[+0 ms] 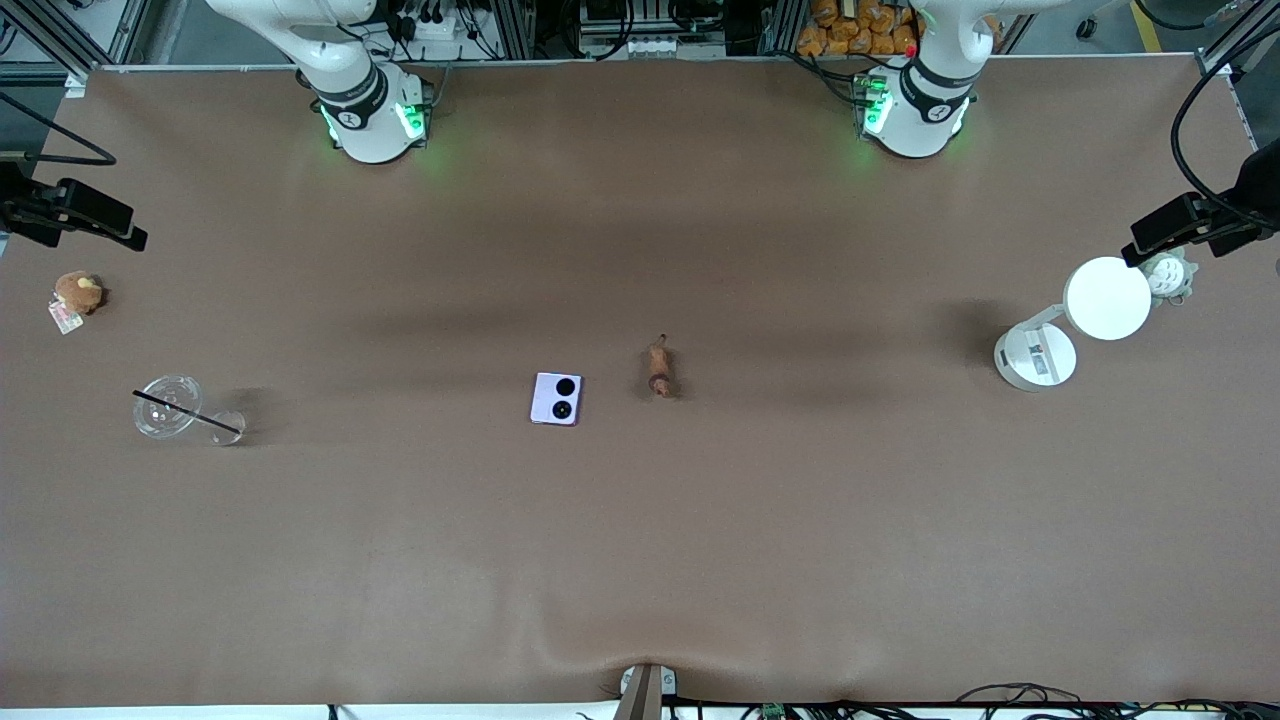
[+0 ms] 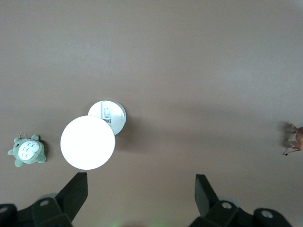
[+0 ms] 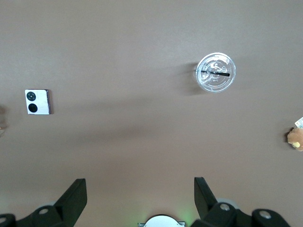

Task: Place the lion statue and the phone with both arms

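Front view: phone (image 1: 556, 399) and lion statue (image 1: 658, 369) lie side by side, apart, at frame centre. White lamp (image 1: 1080, 315) middle right; clear cup (image 1: 172, 407) middle left. Left gripper (image 2: 139, 189) and right gripper (image 3: 139, 191) hang released, empty.

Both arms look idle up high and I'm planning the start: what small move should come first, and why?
Probably bring the open left gripper over the tiny brown-orange lion statue and the open right gripper over the small lavender folded phone. Both items lie untouched mid-table, the lion toward the left arm's end, and neither gripper is above its item yet.
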